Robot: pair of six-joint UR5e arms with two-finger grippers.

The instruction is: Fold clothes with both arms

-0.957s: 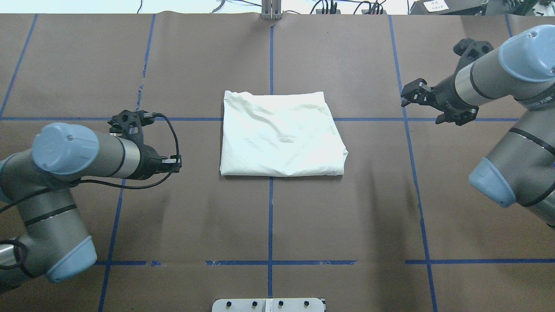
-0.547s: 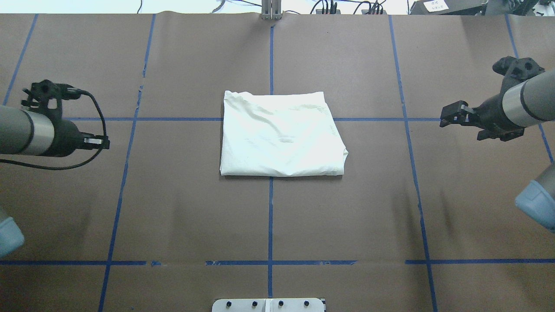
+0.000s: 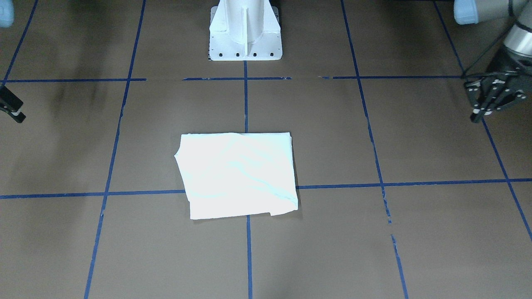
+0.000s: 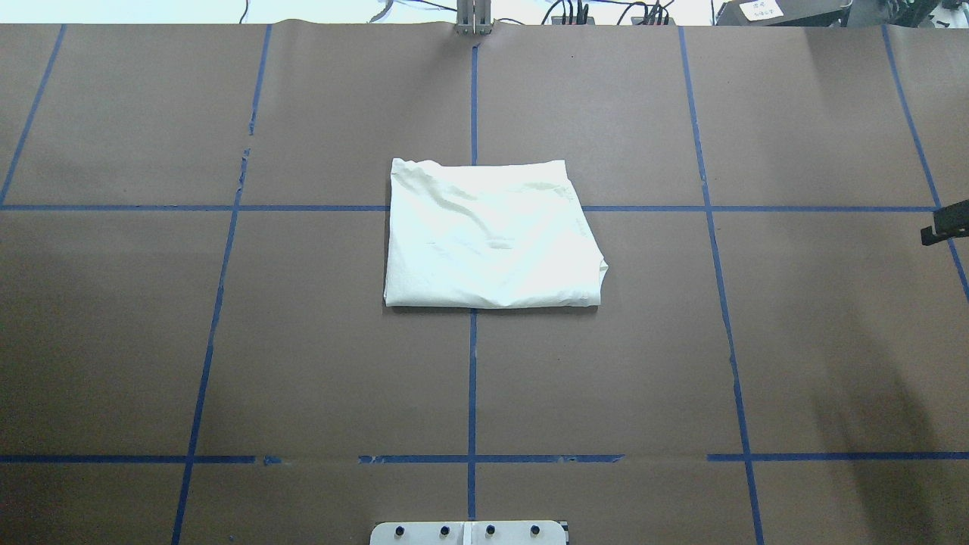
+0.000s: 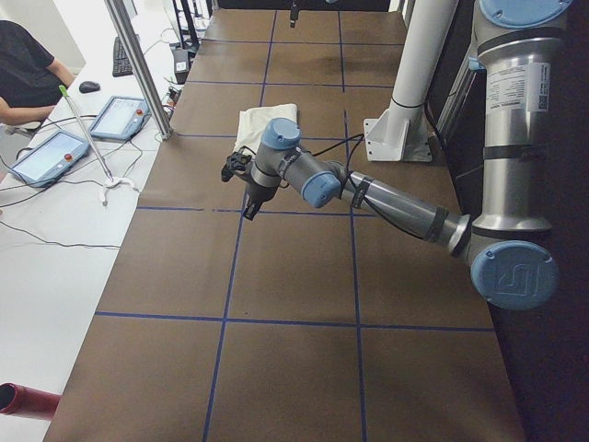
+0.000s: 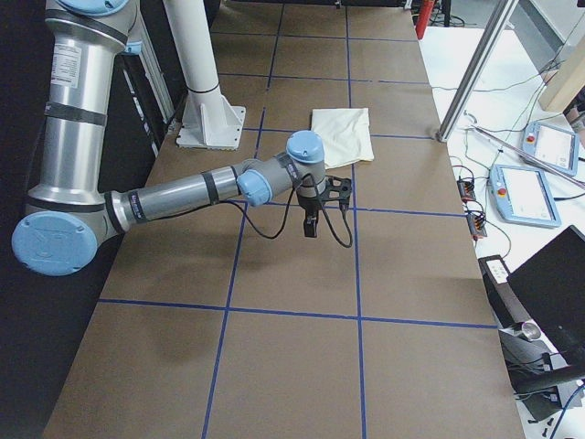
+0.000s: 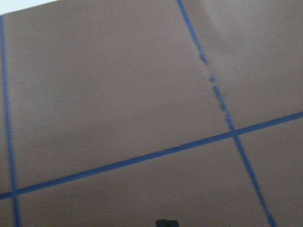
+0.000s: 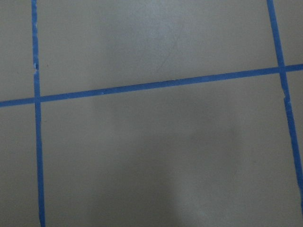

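Observation:
The shirt point(image 4: 492, 235) lies folded into a whitish rectangle at the table's middle, its print hidden. It also shows in the front view point(image 3: 239, 174) and both side views point(image 5: 267, 124) point(image 6: 343, 135). My left gripper point(image 3: 478, 116) hangs far off to the shirt's side, empty, and its fingertips point(image 7: 165, 222) are pressed together. It is out of the overhead view. My right gripper point(image 3: 14, 112) shows whole in the right view, and in part at the overhead view's right edge point(image 4: 942, 225). It is empty, its jaws look apart, and no fingertips show in its wrist view.
The white pedestal base point(image 3: 245, 31) stands at the robot's side of the table. Blue tape lines point(image 4: 472, 378) grid the brown table cover. Beyond the far table edge are tablets point(image 5: 120, 118) point(image 6: 526, 192), cables and a seated person point(image 5: 23, 74).
Both arms have swung outward, away from the shirt. The left arm has left the overhead view; the right gripper is at its right edge. The shirt has not moved.

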